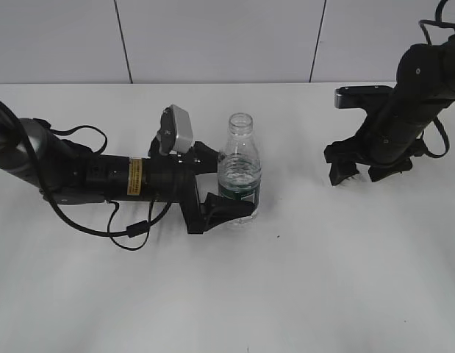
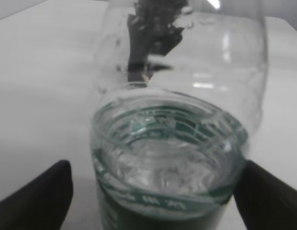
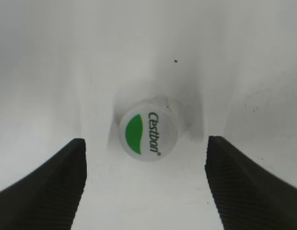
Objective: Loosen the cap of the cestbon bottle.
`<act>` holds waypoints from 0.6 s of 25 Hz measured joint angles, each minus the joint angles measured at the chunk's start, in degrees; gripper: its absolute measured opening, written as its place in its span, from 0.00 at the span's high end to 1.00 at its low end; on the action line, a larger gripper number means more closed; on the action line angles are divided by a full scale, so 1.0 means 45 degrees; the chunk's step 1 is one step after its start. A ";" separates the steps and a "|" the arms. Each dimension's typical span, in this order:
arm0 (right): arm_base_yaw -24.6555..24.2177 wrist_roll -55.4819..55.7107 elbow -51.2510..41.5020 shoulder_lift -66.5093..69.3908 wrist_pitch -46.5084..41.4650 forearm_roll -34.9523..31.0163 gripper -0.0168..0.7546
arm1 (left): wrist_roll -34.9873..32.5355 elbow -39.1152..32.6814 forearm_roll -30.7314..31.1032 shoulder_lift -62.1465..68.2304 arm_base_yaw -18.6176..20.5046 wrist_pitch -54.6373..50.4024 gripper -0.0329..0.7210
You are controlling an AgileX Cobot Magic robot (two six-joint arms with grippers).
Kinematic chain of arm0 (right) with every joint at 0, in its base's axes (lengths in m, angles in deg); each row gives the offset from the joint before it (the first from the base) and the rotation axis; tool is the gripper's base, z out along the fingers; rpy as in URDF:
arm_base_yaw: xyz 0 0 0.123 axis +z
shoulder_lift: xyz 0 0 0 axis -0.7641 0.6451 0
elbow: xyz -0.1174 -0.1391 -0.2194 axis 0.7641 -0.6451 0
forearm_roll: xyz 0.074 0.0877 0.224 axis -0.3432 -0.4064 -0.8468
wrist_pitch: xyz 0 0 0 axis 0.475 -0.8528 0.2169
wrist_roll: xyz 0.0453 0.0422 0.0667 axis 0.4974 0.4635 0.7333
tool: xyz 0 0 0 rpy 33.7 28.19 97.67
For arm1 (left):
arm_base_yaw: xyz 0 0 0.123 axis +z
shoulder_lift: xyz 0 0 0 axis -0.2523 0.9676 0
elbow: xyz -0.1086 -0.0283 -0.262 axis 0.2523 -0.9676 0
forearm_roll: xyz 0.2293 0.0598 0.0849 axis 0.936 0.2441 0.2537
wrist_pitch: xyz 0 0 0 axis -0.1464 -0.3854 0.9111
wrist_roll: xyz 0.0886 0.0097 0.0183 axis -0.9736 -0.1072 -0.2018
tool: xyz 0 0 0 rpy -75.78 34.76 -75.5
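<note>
White cap [image 3: 148,129] with green leaf lies on table between spread right hand [image 3: 143,182]; left hand [image 1: 226,190] is open around uncapped bottle [image 1: 240,165].

Lab bench [image 1: 301,294] (white, panelled wall [image 1: 212,37])

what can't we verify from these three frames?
- Small white screw cap: absent from exterior view, presumably hidden by right gripper.
- Clear plastic water bottle: left wrist view cuts off its neck and base.
- Left gripper: pad contact with the bottle is unclear, glare and blur.
</note>
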 joint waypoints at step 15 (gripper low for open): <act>0.0012 0.0000 0.0000 -0.0413 -0.0382 0.0000 0.22 | 0.2576 0.0000 0.6170 -0.1446 0.1925 -0.0580 0.17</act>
